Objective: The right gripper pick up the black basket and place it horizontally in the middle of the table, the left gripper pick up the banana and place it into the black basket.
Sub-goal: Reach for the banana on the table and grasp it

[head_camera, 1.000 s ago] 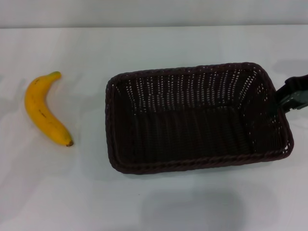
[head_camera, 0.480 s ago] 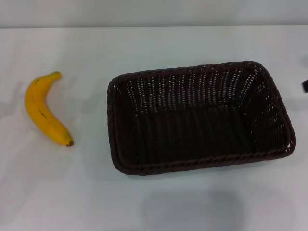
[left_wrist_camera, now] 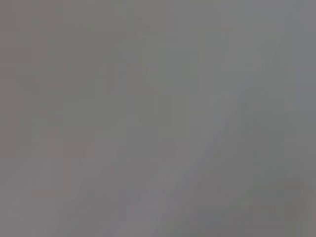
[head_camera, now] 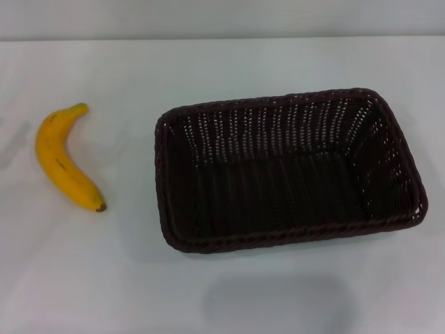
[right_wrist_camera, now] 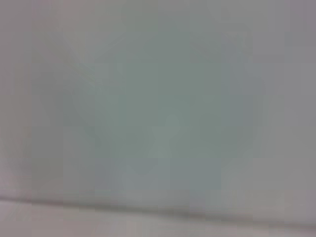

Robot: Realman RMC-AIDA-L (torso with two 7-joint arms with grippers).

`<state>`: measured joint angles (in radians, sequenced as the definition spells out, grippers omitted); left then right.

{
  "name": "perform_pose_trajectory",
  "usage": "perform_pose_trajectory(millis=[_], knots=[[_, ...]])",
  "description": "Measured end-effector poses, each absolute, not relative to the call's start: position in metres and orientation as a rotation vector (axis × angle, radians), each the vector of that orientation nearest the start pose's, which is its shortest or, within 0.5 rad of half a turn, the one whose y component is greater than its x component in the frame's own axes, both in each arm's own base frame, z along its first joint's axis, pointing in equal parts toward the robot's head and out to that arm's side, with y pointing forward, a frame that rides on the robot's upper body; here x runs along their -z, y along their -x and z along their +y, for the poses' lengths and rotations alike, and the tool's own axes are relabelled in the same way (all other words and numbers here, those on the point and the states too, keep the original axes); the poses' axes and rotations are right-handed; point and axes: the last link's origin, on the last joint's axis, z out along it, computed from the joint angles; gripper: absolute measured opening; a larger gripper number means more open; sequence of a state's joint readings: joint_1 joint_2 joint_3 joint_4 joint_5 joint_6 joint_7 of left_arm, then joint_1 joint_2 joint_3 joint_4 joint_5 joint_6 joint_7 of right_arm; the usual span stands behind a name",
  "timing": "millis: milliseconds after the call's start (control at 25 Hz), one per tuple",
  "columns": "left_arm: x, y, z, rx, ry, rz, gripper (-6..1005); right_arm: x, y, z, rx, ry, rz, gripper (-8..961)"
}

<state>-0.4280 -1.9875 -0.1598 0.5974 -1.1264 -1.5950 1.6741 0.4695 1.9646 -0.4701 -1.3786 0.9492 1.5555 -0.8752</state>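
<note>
The black basket (head_camera: 288,170) lies lengthwise across the white table (head_camera: 222,62), right of the middle, standing open and empty. The banana (head_camera: 64,158) lies on the table to the basket's left, a clear gap away, its greenish stem toward the far side and its dark tip toward the near side. Neither gripper shows in the head view. The left wrist view and the right wrist view show only a plain pale grey surface with no object and no fingers.
The table's far edge meets a pale wall (head_camera: 222,17) at the back. Bare table surface lies between the banana and the basket and along the near side.
The right gripper, which was at the basket's right end one second ago, has let go and moved off to the right, out of view. The basket shifted very slightly. The banana has not moved.
</note>
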Motion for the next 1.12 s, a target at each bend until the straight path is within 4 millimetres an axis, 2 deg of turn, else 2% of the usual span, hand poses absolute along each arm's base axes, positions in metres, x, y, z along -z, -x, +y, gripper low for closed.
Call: perform_pose_trajectory(millis=[160,320,440,480,520,680,840,960,1120], knots=[[-0.153,0.357,0.317,0.929,1.861,-1.234,663,-0.188,-0.292,0.339,-0.659,2.042,0.791,342],[-0.169,0.338,0.339,0.739,1.934,-1.462,664,-0.17,-0.32,0.335,-0.793,1.98,0.688,343],[-0.175,0.327,0.351,0.658,1.945,-1.577,665,-0.163,-0.336,0.332,-0.753,1.939,0.641,343],[-0.18,0.32,0.357,0.618,1.941,-1.639,683,-0.163,-0.336,0.332,-0.753,1.939,0.641,343],[-0.183,0.316,0.362,0.582,1.933,-1.683,702,-0.16,-0.348,0.331,-0.678,1.887,0.612,344],[-0.189,0.3,0.378,0.406,1.875,-1.836,776,-0.154,-0.368,0.329,-0.57,1.806,0.575,357],[-0.195,0.293,0.38,0.173,1.783,-1.968,850,-0.144,-0.376,0.338,-0.529,1.752,0.537,410],[-0.194,0.281,0.39,-0.062,1.731,-1.977,872,-0.138,-0.379,0.34,-0.498,1.718,0.485,450],[-0.179,0.265,0.409,-0.231,1.724,-1.936,878,-0.135,-0.382,0.342,-0.448,1.702,0.441,609]])
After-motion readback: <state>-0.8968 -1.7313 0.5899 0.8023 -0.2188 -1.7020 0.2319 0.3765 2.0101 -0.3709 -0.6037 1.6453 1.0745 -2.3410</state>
